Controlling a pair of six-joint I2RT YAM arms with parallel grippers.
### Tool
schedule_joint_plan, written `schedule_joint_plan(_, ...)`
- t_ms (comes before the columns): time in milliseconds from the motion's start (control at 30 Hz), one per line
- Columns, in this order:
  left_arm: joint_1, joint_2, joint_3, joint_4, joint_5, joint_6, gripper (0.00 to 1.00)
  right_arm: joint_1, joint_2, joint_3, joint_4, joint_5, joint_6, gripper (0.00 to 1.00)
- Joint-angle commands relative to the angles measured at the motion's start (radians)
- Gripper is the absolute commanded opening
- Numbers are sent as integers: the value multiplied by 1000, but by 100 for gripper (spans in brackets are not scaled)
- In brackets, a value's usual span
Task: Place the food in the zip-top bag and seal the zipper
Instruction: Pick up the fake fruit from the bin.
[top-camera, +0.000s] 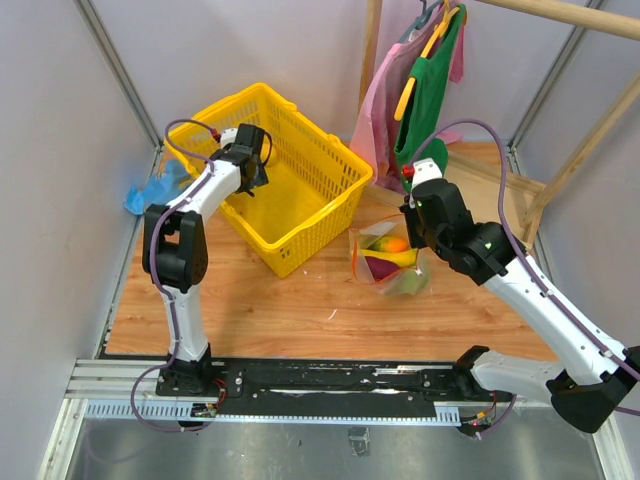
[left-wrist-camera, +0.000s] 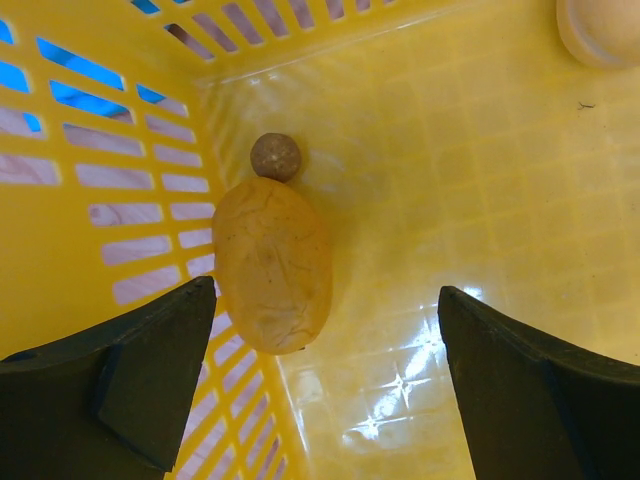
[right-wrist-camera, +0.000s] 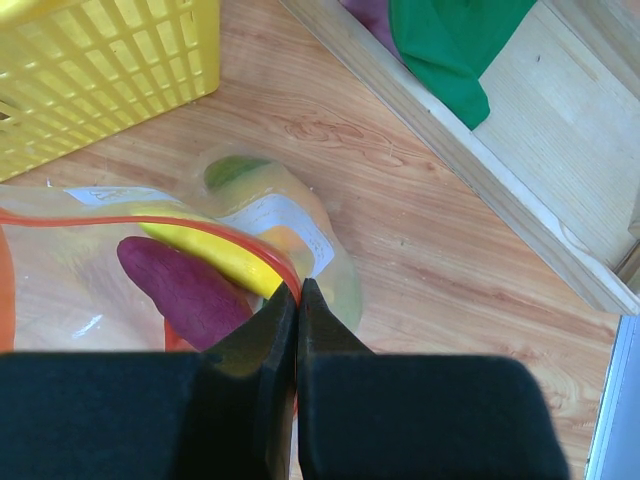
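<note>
Pinching the thin red-orange zipper strip (right-wrist-camera: 200, 224) of the clear crinkly zip-top bag (top-camera: 390, 262) with the right hand (right-wrist-camera: 298, 290), clamped flat on one corner of it. Stands just beside the yellow plastic basket (top-camera: 310, 232), mouth apparently bowed open, with a purple eggplant-like piece (right-wrist-camera: 185, 290), a yellow curved piece (right-wrist-camera: 215, 255), an orange round fruit (top-camera: 397, 244) and a small green piece (right-wrist-camera: 232, 170) inside. Could slip off the strip under a sideways pull, with only a narrow edge between the fingers; could equally drag the light bag over the smooth wood and spill produce from the gaping mouth. Hangs the left hand (left-wrist-camera: 328, 300), spread wide and gripping nothing, inside the basket over a tan oval potato-like toy (left-wrist-camera: 272, 262) and a small brown ball (left-wrist-camera: 275, 157), both tight against the slatted wall. Might catch a finger on that wall, or knock the ball rolling, on closing. Sits all of it on a light wooden table (top-camera: 280, 310), with a metal rail (top-camera: 330, 380) at the near edge, grey panel walls around, green and pink garments (top-camera: 425, 90) on a wooden rack at the back, and a crumpled blue item (top-camera: 150, 190) by the basket.
</note>
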Motion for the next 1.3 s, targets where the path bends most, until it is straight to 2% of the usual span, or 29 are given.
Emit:
schedule_joint_plan(0,31,33,-1,25,46,-48,96,2,-8,-4,49,28,-15,1)
schedule_joint_plan(267,78,60,-78,68,96,-77,90,3,5,-3,51,28,-15,1)
schedule_joint_plan(567,82,104,-108,103,155,-68,80,3,19,3,56,24,-14,1)
schedule_joint_plan(767,84,120,-119,125,233,-70,77,3,18,4,56,31,-13,1)
schedule_joint_plan(1033,84,125,-130,154,231,-39,71,3,23,5,58,26,-14,1)
schedule_joint_plan(1133,84,123,-128,160,251,-15,58,3,20,6,58,26,-14,1)
schedule_joint_plan(1267,77,77,-139,179,278,10,48,3,15,9,58,32,-15,1)
